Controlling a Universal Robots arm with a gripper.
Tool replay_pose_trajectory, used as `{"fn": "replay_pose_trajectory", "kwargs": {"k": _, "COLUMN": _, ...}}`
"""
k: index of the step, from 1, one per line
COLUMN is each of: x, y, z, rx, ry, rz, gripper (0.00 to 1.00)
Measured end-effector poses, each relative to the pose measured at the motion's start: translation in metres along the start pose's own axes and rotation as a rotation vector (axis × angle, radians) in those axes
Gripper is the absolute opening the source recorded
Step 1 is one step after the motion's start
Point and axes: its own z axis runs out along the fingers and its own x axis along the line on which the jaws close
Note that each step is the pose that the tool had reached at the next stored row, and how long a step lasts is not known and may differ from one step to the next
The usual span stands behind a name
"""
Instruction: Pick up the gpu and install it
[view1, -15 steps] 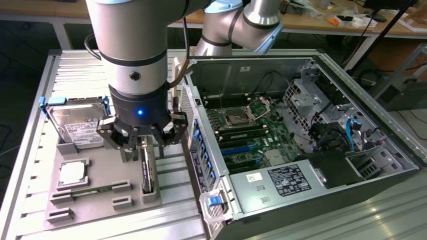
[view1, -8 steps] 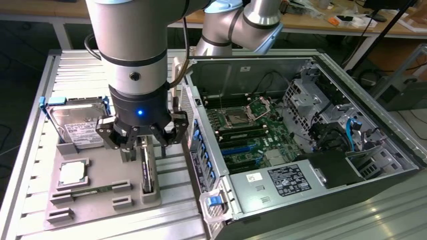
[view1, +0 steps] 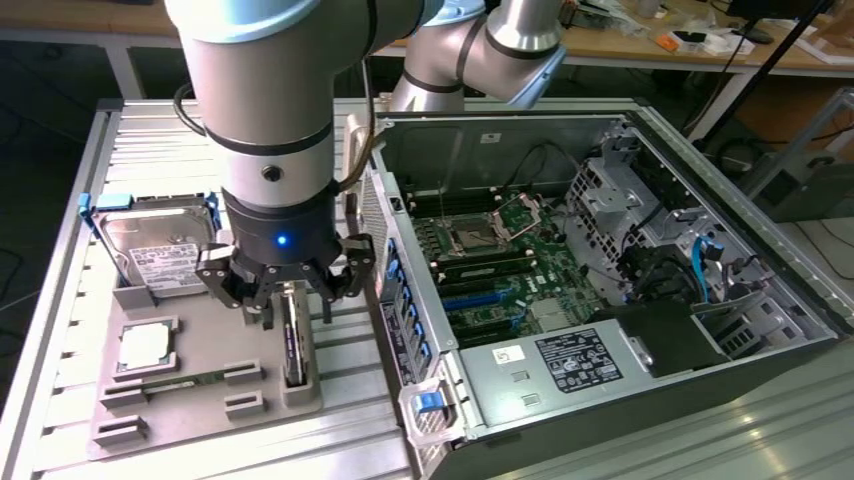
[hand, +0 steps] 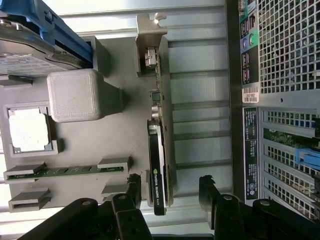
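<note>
Between the gripper's (hand: 170, 186) spread fingers (hand: 134, 186), the gpu (hand: 159, 165) stands on edge in a slot of the grey tray (hand: 125, 145). Beyond it lie a memory stick (hand: 65, 171), a processor chip (hand: 27, 129) and a hard drive (hand: 30, 45). Beside the tray sits the open computer case (view1: 561, 270).

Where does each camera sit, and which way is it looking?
Exterior view: off the arm, high up, looking down on the grey tray and open computer case; the arm and gripper show.
Wrist view: on the wrist, looking down past the gripper at the gpu standing on edge.
Shared: gpu, grey tray, hard drive, computer case.
</note>
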Motion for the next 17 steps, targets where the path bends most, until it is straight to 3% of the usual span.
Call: {"fn": "replay_pose_trajectory", "kwargs": {"k": 17, "x": 0.001, "y": 0.0010, "z": 0.0257, "rx": 0.0000, "ry": 0.0000, "rz": 0.000, "gripper": 0.58}}
